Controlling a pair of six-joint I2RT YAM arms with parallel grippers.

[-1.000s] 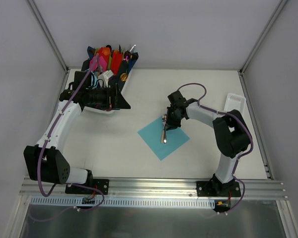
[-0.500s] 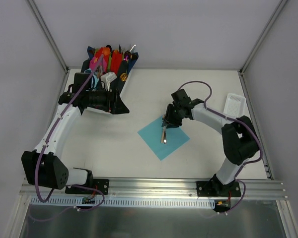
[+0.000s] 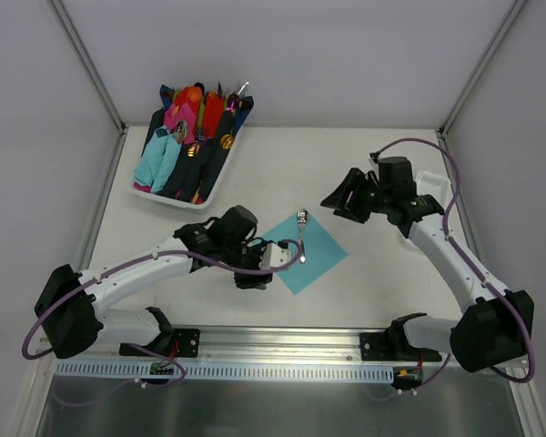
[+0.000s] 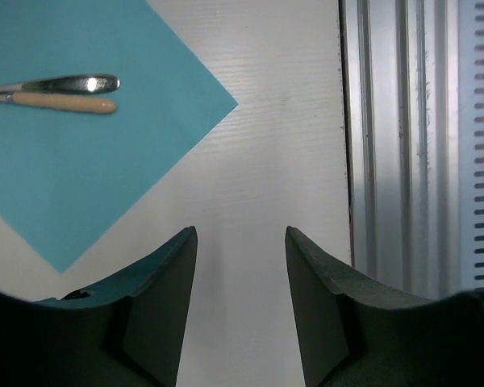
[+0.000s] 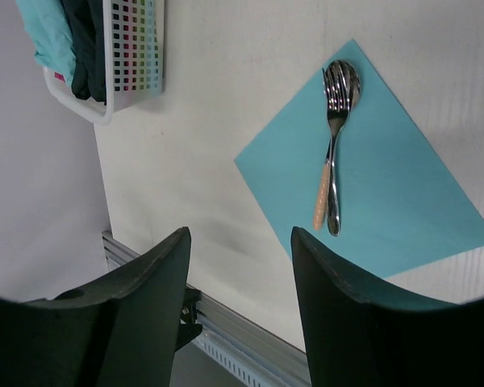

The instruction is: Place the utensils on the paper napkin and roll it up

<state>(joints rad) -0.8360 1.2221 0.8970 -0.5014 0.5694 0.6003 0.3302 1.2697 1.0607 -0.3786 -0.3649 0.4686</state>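
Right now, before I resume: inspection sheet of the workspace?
Surface: white table, no spills seen.
Job's things: teal napkin flat, set like a diamond; utensils, a fork and a spoon, lie side by side on it.
Clutter: tray of napkin bundles and gold cutlery at far left; small white basket at right, empty.
Grippers: left gripper open, empty, by the napkin's near corner; right gripper open, empty, raised off the napkin.
Cables: purple cables along both arms, none snagged.
Surroundings: grey walls, metal rail at near edge.
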